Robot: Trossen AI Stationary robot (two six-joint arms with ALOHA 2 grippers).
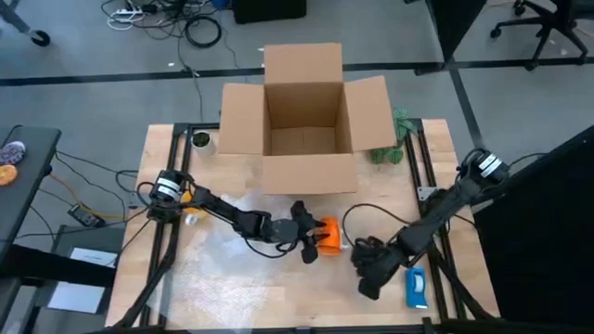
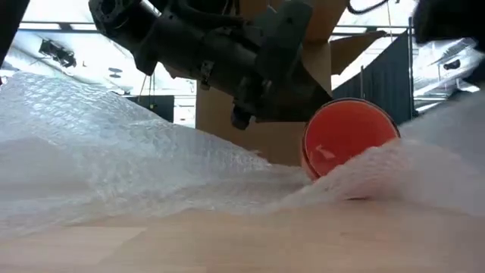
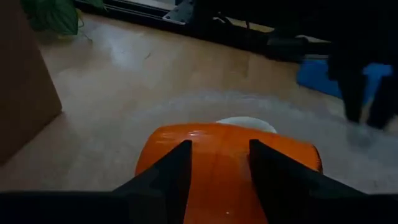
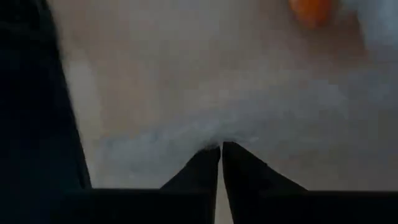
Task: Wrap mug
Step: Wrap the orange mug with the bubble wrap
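The orange mug (image 1: 327,237) lies on its side on a sheet of clear bubble wrap (image 1: 232,255) in the middle of the table. In the low view the mug (image 2: 348,140) sits in a dip of the wrap (image 2: 114,152). My left gripper (image 3: 221,146) is open, one finger over each side of the mug's rounded wall (image 3: 224,162). My right gripper (image 1: 365,269), just right of the mug, is shut on the wrap. My left gripper has its fingers (image 3: 174,168) close over the mug's wall, coming from the table's left; whether they touch it I cannot tell. My right gripper pinches the wrap's edge (image 4: 205,140) between its two fingertips. The wrap's right part (image 2: 439,152) stands raised beside the mug.
An open cardboard box (image 1: 302,121) stands at the table's far middle. A flat blue-and-white object (image 1: 416,288) lies near the right front corner. A green plant-like thing (image 1: 394,139) sits right of the box, and a small round thing (image 1: 200,141) left of it.
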